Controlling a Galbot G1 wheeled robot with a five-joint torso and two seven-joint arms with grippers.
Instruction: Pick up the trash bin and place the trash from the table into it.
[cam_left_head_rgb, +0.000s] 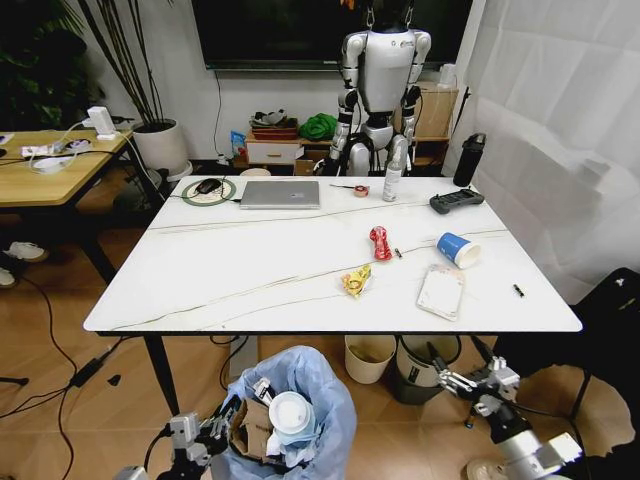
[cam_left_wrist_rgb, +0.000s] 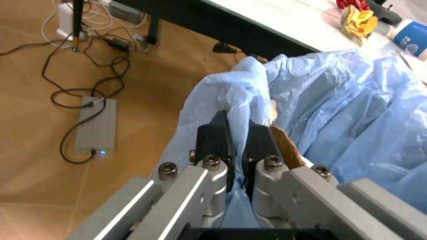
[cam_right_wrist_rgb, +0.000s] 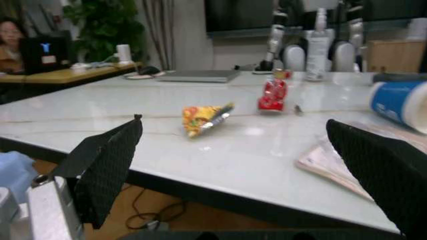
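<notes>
left gripper is clamped on the trash bin bag rim, below the table edge. i judge the right gripper, fingers spread and empty, nearer the yellow wrapper, short of it and to its right.

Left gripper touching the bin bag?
Touching. Left wrist view shows the left gripper shut on a fold of the trash bin liner.

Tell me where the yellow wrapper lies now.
In the head view the yellow wrapper lies on the table, right of centre near the front edge, before the red wrapper.
</notes>
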